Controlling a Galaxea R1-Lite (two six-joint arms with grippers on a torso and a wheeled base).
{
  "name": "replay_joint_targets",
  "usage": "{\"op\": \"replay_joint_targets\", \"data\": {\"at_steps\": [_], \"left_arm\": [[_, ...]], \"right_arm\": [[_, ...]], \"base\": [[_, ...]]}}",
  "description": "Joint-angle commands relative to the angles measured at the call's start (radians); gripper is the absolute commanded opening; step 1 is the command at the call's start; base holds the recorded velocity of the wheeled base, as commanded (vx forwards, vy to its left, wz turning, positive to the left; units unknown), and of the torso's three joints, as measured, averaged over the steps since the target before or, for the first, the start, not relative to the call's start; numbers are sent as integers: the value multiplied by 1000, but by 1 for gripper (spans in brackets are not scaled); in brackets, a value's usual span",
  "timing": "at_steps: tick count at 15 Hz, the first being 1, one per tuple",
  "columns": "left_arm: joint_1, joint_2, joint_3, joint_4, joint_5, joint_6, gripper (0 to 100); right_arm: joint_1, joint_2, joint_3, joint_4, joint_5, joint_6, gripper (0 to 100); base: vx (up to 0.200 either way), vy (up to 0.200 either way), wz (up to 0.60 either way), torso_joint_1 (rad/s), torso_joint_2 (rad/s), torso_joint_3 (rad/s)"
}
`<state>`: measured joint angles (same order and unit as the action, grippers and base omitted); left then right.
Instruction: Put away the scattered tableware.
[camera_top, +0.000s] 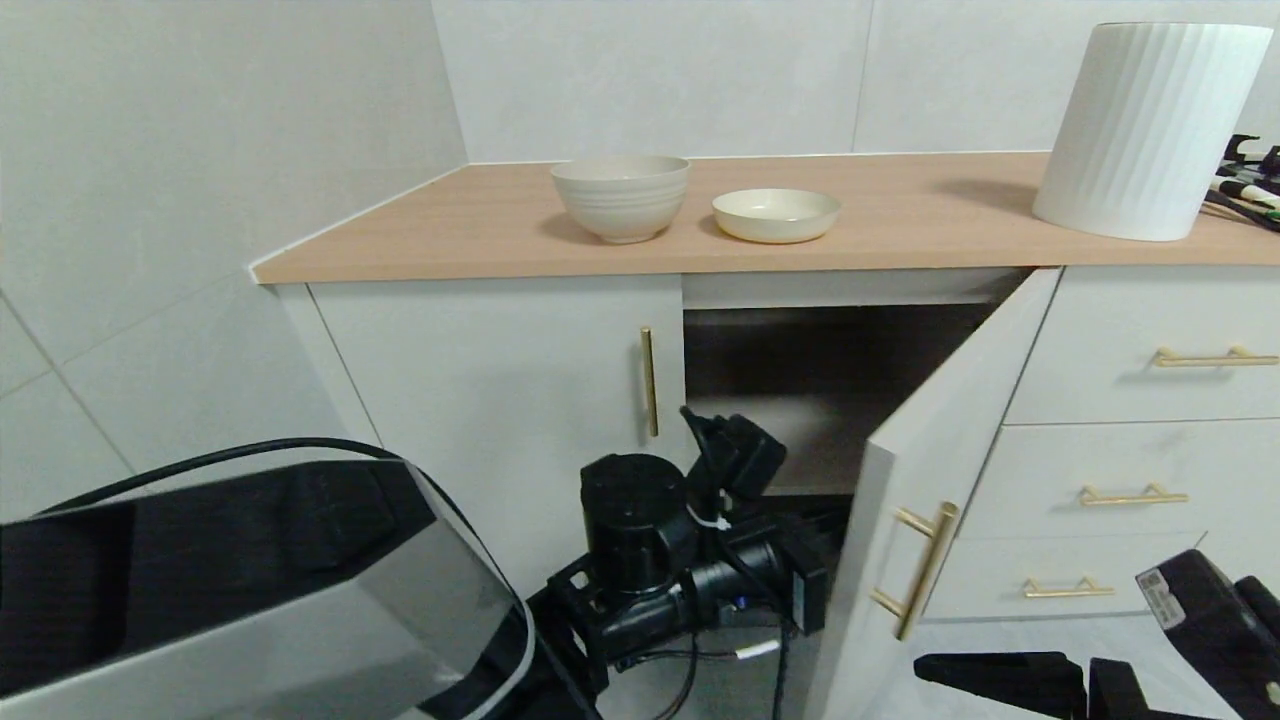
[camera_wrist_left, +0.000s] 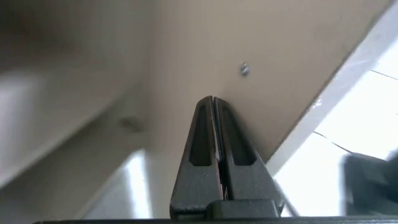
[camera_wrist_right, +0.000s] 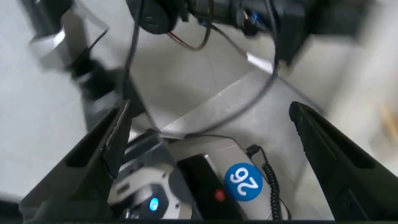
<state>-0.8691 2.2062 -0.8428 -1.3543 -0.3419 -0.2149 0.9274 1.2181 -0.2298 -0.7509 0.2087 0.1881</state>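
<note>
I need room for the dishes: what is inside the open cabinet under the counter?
A pale shelf shows inside the cabinet, with no dishes visible on it. Its back is in shadow; the part below is covered by the left gripper and the open door.

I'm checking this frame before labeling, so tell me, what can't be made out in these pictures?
Head view: cupboard interior, dark and partly behind the open door; contents unclear.
Head view: dark items beside the white container, cut by the edge.
Left wrist view: blurred surface ahead of the shut left gripper.
</note>
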Motion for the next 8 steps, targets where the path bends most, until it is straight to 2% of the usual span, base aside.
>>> {"op": "replay_joint_targets", "data": {"at_steps": [1,2,3,4,5,8], "left_arm": [[-110,-5,-29,3,1,0,0],[-142,-5,-35,4,0,0,0],[-203,-8,-36,10,0,0,0],[-209,-10,-33,9,1,0,0],[-205,-14,-29,9,3,0,0],[-93,-39,11,4,44,0,0]], "right_arm": [[7,-26,24,-1,28,-24,100],[7,-31,29,-1,43,-30,100],[7,-43,40,-1,81,-35,100],[7,-45,40,-1,90,-35,100],[7,-45,40,-1,90,-35,100],[7,-45,37,-1,86,-35,100]], "base": [[0,0,0,0,0,0],[0,0,0,0,0,0],[0,0,0,0,0,0],[0,0,0,0,0,0],[0,0,0,0,0,0],[0,0,0,0,0,0]]}}
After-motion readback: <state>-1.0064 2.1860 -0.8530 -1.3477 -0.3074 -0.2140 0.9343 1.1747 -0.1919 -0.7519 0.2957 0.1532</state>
